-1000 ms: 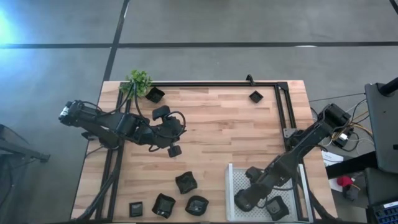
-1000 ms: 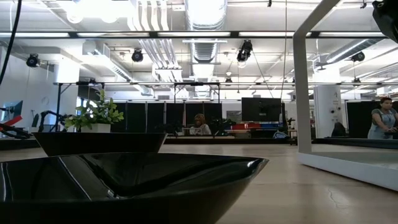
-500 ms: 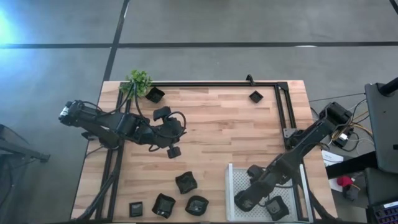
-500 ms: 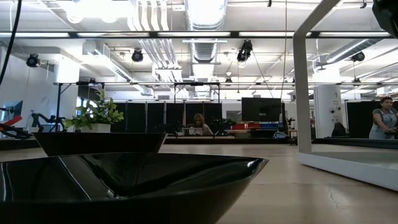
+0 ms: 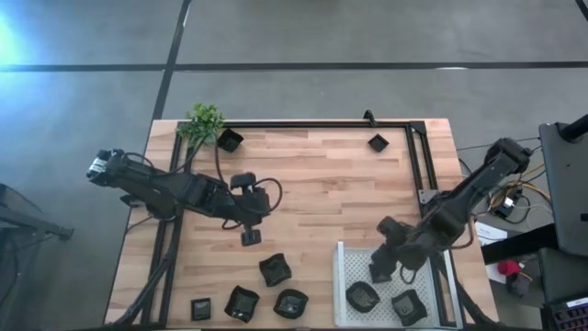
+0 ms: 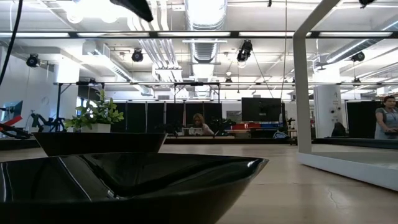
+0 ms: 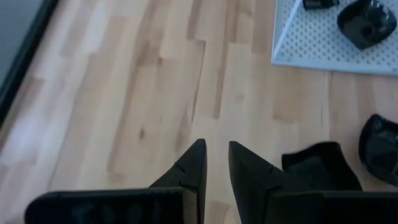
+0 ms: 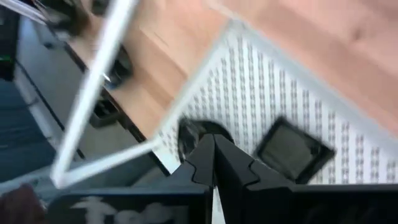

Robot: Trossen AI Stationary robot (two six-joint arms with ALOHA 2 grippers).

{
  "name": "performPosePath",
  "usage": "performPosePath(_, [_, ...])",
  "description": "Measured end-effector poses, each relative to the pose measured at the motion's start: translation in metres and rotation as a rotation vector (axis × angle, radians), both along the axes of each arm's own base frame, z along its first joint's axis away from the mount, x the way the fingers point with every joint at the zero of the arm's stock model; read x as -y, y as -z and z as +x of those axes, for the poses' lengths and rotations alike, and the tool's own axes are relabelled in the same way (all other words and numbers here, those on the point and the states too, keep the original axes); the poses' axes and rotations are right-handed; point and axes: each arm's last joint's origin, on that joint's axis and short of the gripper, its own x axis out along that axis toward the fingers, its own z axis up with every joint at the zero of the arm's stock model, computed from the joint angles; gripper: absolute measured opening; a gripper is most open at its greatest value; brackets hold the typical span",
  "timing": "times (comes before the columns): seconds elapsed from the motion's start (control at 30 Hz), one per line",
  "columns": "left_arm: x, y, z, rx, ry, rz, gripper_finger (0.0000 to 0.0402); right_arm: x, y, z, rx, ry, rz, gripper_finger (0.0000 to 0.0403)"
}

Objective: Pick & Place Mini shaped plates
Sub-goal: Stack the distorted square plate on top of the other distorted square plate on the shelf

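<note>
Several small black plates lie flat near the table's near edge, among them a wavy one (image 5: 275, 269) (image 7: 320, 165) and a rounded one (image 5: 290, 303). Two more sit by the far edge (image 5: 228, 140) (image 5: 378, 142). A round plate (image 5: 362, 296) (image 8: 194, 133) and a square plate (image 5: 409, 306) (image 8: 292, 149) rest in the white perforated tray (image 5: 342, 267). My left gripper (image 5: 250, 237) (image 7: 216, 155) hovers over bare wood just far of the wavy plate, narrowly open and empty. My right gripper (image 5: 381, 271) (image 8: 213, 144) hangs above the tray's far part, shut and empty.
A green plant (image 5: 204, 119) stands at the far left corner. A black frame rail (image 5: 312, 124) runs along the far edge and down the right side. Bare wood fills the table's middle. In the low view a black plate (image 6: 124, 180) fills the foreground; people show in the room behind.
My right gripper has drawn up and back from the tray's near part toward the far and right side, and the round plate stays lying in the tray where it was. My left gripper has moved a little toward the near edge, closer to the wavy plate.
</note>
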Motion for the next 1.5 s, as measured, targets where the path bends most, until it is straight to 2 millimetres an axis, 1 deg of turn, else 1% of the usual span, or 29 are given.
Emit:
performPosePath(0.23, [0.002, 0.024, 0.001, -0.05, 0.002, -0.05, 0.0062, 0.013, -0.015, -0.006, 0.146, -0.027, -0.124, 0.0008])
performPosePath(0.43, [0.007, 0.055, 0.008, -0.011, 0.051, -0.163, 0.0062, 0.02, -0.022, -0.009, 0.21, -0.047, -0.185, 0.0008])
performPosePath(0.57, [0.012, 0.076, 0.007, -0.01, 0.109, -0.226, 0.0062, 0.023, -0.026, -0.011, 0.244, -0.042, -0.216, 0.0008])
performPosePath(0.73, [0.018, 0.097, 0.003, -0.013, 0.159, -0.277, 0.0062, 0.025, -0.029, -0.012, 0.266, -0.048, -0.237, 0.0008])
performPosePath(0.93, [0.026, 0.127, 0.001, -0.02, 0.142, -0.427, 0.0062, 0.027, -0.029, -0.013, 0.27, -0.046, -0.253, 0.0008])
performPosePath(1.07, [0.03, 0.143, 0.002, -0.032, 0.127, -0.486, 0.0062, 0.028, -0.028, -0.014, 0.256, -0.046, -0.266, 0.0008])
performPosePath(1.17, [0.031, 0.153, 0.002, -0.072, 0.109, -0.494, 0.0062, 0.028, -0.028, -0.014, 0.256, -0.045, -0.267, 0.0008])
performPosePath(1.5, [0.035, 0.168, 0.011, -0.076, 0.119, -0.513, 0.0062, 0.028, -0.028, -0.014, 0.264, -0.031, -0.278, 0.0008])
